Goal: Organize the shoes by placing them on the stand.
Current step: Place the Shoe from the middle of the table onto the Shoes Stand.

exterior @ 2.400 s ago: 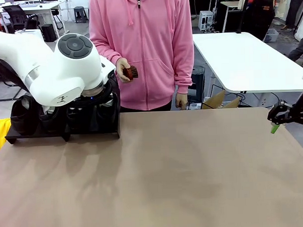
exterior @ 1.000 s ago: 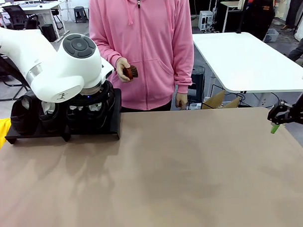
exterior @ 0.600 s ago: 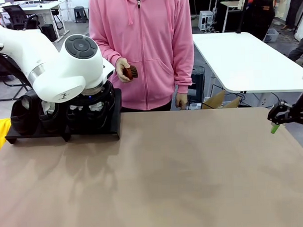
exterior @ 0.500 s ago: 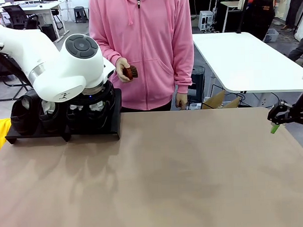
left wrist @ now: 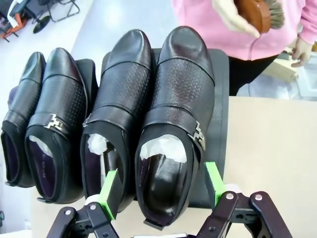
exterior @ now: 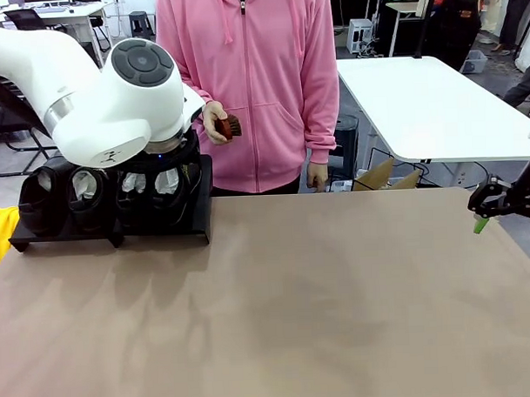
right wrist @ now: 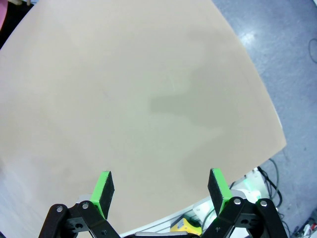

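Four glossy black shoes line the matte stand.

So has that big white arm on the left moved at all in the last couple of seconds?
Yes. The left arm has lifted up from the stand, uncovering the shoes it was hiding.

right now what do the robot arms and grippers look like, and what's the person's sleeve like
The left arm is glossy white with a round dark grey joint cap. The left gripper and the right gripper share black linkage fingers tipped with bright green pads. The person's sleeve is pink, with a ribbed cuff.
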You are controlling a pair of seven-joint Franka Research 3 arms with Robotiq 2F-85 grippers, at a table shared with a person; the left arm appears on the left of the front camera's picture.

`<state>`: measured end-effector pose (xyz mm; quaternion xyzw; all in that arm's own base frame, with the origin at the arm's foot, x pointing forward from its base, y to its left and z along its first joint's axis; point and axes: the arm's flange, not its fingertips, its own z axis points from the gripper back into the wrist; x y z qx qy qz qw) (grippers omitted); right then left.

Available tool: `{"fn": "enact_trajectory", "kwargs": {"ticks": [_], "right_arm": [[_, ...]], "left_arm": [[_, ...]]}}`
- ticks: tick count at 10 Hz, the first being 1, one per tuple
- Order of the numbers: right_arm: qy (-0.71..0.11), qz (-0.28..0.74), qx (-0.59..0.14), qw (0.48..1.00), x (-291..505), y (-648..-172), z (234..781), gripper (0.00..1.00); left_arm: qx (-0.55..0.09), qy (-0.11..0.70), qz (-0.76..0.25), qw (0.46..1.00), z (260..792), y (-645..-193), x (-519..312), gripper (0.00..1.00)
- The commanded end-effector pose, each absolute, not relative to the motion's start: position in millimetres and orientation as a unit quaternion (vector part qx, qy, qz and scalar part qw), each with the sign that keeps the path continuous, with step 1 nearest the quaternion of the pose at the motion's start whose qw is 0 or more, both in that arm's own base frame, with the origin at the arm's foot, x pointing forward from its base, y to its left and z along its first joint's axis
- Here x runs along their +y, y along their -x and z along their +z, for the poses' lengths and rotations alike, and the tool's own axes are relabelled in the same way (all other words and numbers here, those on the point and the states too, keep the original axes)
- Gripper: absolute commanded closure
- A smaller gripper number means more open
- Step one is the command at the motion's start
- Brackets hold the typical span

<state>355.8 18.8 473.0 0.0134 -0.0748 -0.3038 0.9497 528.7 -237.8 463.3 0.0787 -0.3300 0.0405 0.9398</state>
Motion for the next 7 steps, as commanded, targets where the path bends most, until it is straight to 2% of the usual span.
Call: {"fn": "enact_trajectory", "kwargs": {"ticks": [1, 7], "right_arm": [[-0.015, -0.303, -0.076, 0.950, 18.9, -356.1, 474.1, 0.00], [-0.015, -0.303, -0.076, 0.950, 18.9, -356.1, 474.1, 0.00]], "left_arm": [[-0.327, -0.076, 0.037, 0.941, 456.2, -532.8, -237.0, 0.14], [-0.327, -0.076, 0.037, 0.941, 456.2, -532.8, -237.0, 0.14]]}}
